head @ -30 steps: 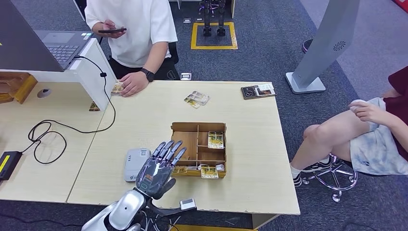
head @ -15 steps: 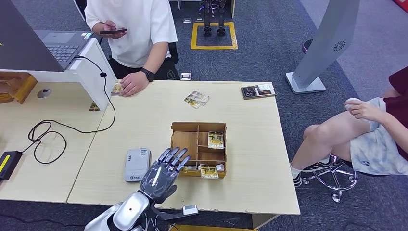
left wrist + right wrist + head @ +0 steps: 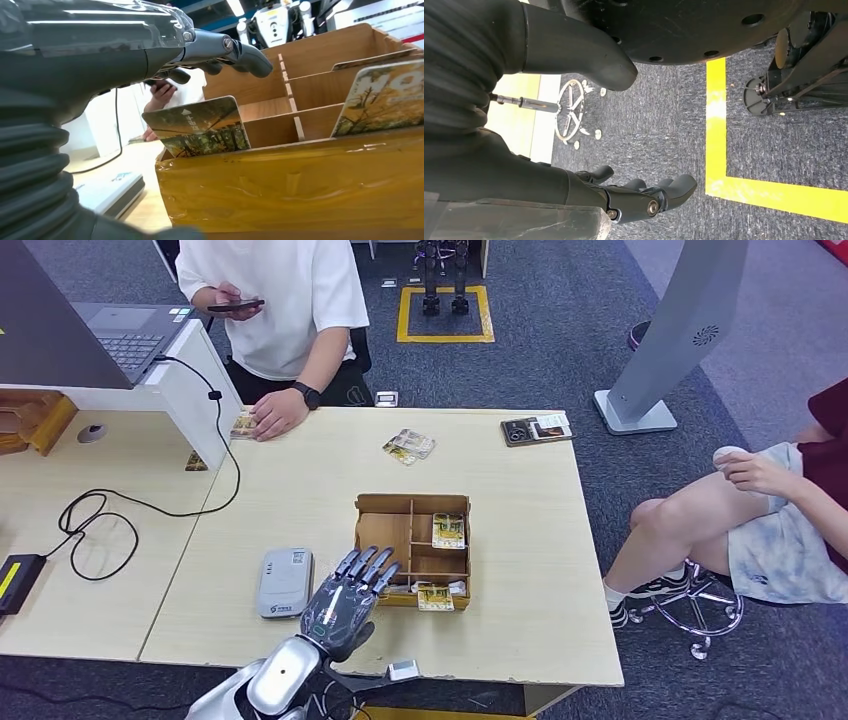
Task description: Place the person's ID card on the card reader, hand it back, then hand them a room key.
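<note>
Far left of the tabletop (image 3: 250,490): a laptop (image 3: 120,335) on a white stand, with a black cable (image 3: 100,510) looping below it. A person in a white shirt (image 3: 270,300) sits behind, one hand on a phone, the other resting on a card (image 3: 242,424) at the far edge. I cannot tell whether that is the ID card.

Card reader (image 3: 284,581): a grey-white slab near the front edge, nothing on it. A second ago the left hand (image 3: 345,600) covered part of it. The hand has since slid to the right and the reader lies fully exposed.

The left hand is now at the front left corner of the wooden box (image 3: 413,550), fingers (image 3: 372,565) spread, gripping nothing. In the left wrist view the fingers (image 3: 240,50) hang over the box's open compartments, just above a room key (image 3: 200,127) that leans upright in the front slot, not touching it. More key cards stand in the next compartment (image 3: 385,100).

The shift off the reader and toward the box reads as a move on to the key step; the reach looks about to close on the front card.

Loose cards (image 3: 409,446) lie further back on the tabletop, a dark item (image 3: 537,429) at the far right edge. A second person (image 3: 760,510) sits to the right.

The right hand (image 3: 644,195) hangs by the floor, fingers loosely curled, holding nothing.
</note>
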Available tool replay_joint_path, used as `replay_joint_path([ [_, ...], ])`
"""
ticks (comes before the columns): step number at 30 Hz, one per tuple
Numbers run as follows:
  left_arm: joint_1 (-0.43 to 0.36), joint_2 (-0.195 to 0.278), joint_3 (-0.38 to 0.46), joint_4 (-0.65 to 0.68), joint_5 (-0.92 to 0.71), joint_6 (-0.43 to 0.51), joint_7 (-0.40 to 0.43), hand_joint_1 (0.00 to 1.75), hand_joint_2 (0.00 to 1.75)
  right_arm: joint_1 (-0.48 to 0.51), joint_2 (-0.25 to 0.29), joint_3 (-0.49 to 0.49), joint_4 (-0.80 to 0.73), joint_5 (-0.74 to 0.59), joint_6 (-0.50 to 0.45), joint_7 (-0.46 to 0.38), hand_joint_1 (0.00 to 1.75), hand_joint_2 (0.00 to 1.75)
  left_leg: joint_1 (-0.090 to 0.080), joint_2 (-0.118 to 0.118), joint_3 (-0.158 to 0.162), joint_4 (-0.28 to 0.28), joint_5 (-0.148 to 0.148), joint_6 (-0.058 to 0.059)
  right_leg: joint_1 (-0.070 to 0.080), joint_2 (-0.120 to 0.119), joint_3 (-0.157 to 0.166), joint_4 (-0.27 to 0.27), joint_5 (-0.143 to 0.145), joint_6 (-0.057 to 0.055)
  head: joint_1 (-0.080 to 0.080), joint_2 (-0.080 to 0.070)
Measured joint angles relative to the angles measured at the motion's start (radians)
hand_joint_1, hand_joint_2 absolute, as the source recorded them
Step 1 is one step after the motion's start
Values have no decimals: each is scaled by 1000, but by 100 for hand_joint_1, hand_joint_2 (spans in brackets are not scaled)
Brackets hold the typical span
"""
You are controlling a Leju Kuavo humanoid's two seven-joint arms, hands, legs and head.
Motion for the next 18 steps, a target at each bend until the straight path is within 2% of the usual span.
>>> replay_joint_path([
  [2,5,-6,0,0,6,9,12,175,175,0,0,0,0,0,-1,0,0,175,0,0,0,0,0,0,0,0,0,0,0,0,0,0],
  [18,37,-33,12,0,10,92,33,175,175,0,0,0,0,-2,-2,-2,0,175,0,0,0,0,0,0,0,0,1,0,0,0,0,0],
])
